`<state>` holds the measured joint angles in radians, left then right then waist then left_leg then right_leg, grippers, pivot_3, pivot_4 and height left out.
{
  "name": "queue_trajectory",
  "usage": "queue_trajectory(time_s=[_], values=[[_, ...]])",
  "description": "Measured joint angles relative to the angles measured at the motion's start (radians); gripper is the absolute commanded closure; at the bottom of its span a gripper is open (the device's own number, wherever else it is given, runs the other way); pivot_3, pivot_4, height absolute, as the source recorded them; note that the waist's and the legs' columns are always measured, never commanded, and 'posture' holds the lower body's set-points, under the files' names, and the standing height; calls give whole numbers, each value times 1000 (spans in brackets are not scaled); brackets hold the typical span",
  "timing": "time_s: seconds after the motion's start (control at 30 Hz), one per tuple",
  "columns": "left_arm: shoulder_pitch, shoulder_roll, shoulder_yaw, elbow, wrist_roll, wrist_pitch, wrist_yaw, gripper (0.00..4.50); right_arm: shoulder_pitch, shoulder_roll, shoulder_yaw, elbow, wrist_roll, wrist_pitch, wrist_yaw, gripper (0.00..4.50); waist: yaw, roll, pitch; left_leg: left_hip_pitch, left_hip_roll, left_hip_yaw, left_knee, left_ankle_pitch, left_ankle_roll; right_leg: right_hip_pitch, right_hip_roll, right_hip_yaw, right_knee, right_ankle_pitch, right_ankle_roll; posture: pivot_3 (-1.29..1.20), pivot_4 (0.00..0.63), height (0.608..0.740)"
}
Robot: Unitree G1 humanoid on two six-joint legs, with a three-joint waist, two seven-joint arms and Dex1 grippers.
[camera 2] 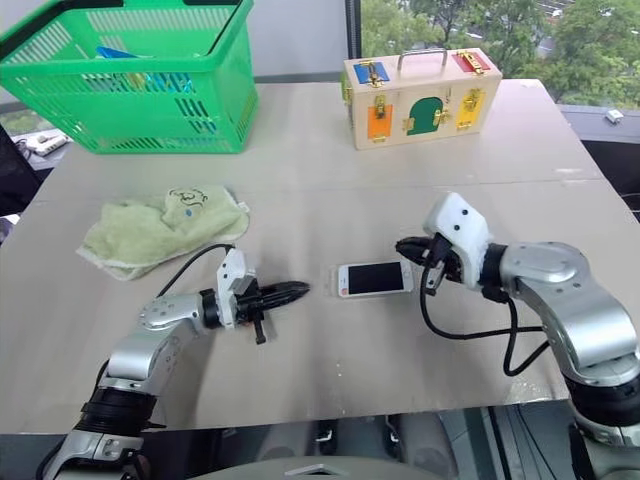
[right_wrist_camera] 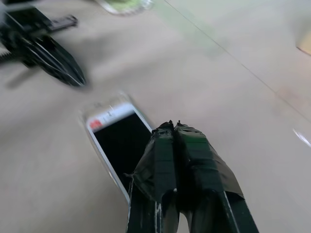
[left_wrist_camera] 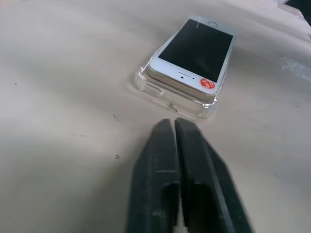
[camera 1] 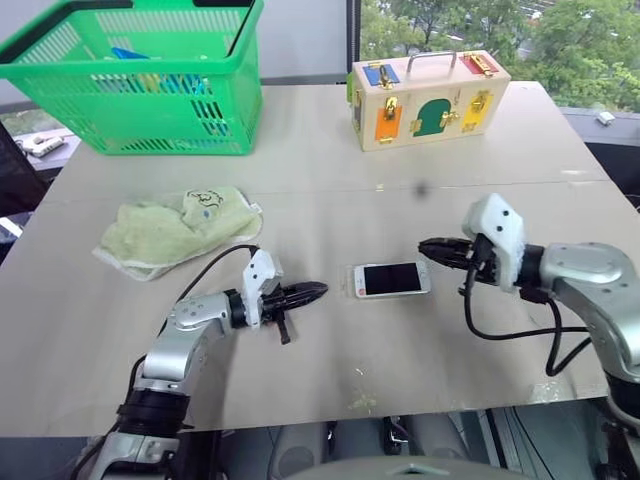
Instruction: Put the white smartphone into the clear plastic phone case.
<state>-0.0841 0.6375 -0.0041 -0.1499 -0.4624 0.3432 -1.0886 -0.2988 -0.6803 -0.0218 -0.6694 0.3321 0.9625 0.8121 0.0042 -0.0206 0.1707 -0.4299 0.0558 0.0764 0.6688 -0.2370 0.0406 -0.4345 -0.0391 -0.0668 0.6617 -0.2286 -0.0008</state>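
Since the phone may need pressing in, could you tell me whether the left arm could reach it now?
Probably yes: the phone lies just ahead of the shut left end effector, with bare table between.

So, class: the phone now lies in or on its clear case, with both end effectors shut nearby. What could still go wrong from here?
1. The white smartphone seems to ride above the rim of the clear plastic phone case at the near end, so it may not be fully seated.
2. The shut right end effector hovers close to the phone's end; a stray move could knock it out.
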Motion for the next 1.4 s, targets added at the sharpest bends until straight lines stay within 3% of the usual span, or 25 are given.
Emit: queue_trajectory(time_s=[0.07,0.13,0.4,0.63,0.77,0.83,0.93,1.17,1.4], values=[[35,88,85,-125,-69,74,-3,4430,44,-7,-15,2,-6,1,-37,4500,-4,3,0,0,0,-1,0,0,0,0,0,0,0,0,0,0,150,740],[30,109,121,-173,-96,109,7,4430,66,-27,-15,8,-33,-15,-78,4500,-2,8,-1,1,-2,0,0,0,-1,0,-1,1,0,0,0,0,150,740],[36,110,95,-189,-105,158,27,4430,183,-62,-16,24,-88,-80,-147,4500,10,7,0,1,-2,0,1,0,-1,1,3,0,0,0,0,0,150,740],[33,109,76,-166,-84,137,24,4430,196,-68,-16,25,-86,-96,-158,4500,9,7,0,1,-2,0,1,0,-1,1,4,0,0,0,0,0,150,740],[-43,-48,155,-96,-155,193,191,4430,188,-29,-19,25,-51,-94,-167,4500,14,5,0,0,-2,-2,2,0,0,1,4,0,1,0,1,0,150,740],[-58,-17,166,-75,-164,205,189,4430,183,-19,-29,25,-33,-90,-169,4500,10,1,-1,0,-2,-2,2,0,0,2,5,0,1,0,1,0,150,740],[9,67,146,-95,-154,197,91,4430,190,-28,-44,27,-19,-90,-166,4500,0,1,-1,2,-2,4,0,0,-1,1,4,3,0,0,1,0,150,740],[38,68,85,-100,-112,151,33,4430,196,-71,6,70,-28,-125,-144,4500,11,1,-1,2,-2,2,1,0,0,2,2,2,0,-2,-3,0,150,740],[-36,32,-22,-2,1,64,20,4430,122,-92,105,131,-70,-163,-127,4500,10,1,-1,1,-2,2,1,0,0,1,4,2,0,0,0,0,150,740]])
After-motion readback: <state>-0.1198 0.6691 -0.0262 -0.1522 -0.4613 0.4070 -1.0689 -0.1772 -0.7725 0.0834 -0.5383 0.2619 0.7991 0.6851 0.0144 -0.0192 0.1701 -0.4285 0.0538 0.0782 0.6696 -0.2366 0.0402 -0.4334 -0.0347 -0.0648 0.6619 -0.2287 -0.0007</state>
